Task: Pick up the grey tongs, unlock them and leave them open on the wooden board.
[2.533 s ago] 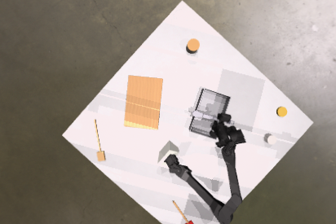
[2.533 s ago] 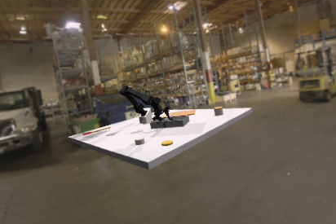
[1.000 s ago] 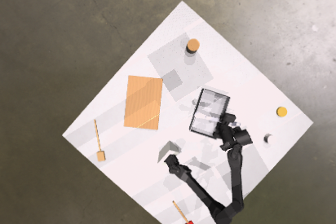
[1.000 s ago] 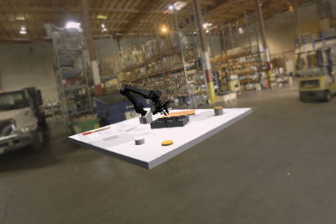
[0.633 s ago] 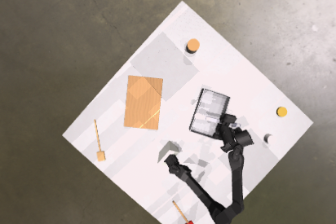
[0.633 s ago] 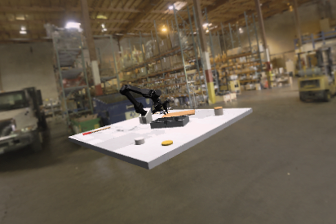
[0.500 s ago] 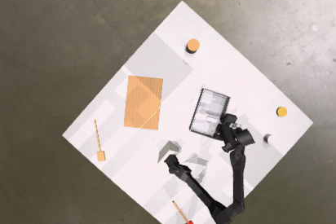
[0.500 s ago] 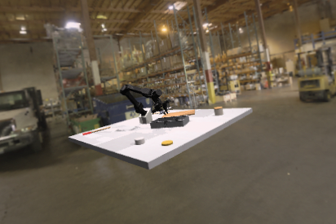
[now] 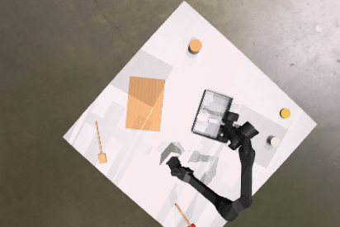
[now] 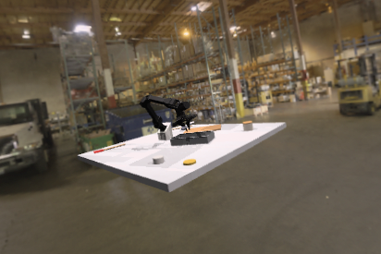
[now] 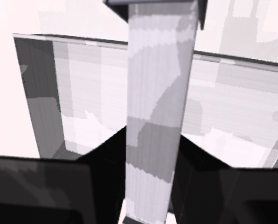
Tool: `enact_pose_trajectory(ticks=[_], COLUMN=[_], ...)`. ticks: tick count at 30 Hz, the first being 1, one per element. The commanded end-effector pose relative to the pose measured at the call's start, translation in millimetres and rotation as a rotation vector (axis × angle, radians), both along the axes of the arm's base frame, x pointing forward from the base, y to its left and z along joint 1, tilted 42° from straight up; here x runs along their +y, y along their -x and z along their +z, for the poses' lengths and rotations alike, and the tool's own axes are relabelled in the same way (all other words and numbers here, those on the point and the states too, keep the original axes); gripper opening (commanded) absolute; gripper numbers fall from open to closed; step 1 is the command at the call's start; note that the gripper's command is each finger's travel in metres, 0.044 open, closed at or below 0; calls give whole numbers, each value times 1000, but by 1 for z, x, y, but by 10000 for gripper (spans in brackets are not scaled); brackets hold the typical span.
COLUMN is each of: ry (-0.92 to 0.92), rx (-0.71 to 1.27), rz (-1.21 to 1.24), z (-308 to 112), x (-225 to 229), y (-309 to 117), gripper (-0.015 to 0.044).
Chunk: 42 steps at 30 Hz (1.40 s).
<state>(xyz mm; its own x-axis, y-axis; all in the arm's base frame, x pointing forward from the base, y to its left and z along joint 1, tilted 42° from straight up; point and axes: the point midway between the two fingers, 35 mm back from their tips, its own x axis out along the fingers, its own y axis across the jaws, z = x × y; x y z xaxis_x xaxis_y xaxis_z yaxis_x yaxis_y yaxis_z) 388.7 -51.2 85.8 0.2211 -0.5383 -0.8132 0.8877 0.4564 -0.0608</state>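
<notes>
My gripper [image 9: 223,125] [image 10: 187,127] [image 11: 148,130] is shut on the grey tongs [image 11: 157,90]. In the wrist view they run as one pale grey bar up between the black fingers, with a dark piece across the far end. Their arms cannot be told apart, nor whether they are locked or touch the tin. The roasting tin [image 9: 199,111] [image 10: 191,139] [image 11: 36,75] lies beneath and beyond the tongs. The wooden board [image 9: 142,92] [image 10: 214,127] lies left of the tin in the top view, away from the gripper.
An orange-topped cylinder [image 9: 195,45] [image 10: 248,127] stands at the back. A yellow disc [image 9: 285,113] [image 10: 190,162] and a pale cylinder [image 9: 274,141] [image 10: 158,160] are on the tin's other side. A wooden tool [image 9: 99,140] lies left; a red-ended one [image 9: 182,214] lies near the arm.
</notes>
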Motion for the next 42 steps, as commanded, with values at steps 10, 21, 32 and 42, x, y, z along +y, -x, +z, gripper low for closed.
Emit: enact_pose_trajectory(ticks=[10, 21, 32, 42], ry=[95, 143, 137, 140], rx=[128, 174, 209, 344], rz=[-103, -139, -70, 122], z=[1, 4, -6, -39], x=[0, -1, 21, 89], y=[2, 2, -3, -13], gripper=[-150, -150, -150, -150])
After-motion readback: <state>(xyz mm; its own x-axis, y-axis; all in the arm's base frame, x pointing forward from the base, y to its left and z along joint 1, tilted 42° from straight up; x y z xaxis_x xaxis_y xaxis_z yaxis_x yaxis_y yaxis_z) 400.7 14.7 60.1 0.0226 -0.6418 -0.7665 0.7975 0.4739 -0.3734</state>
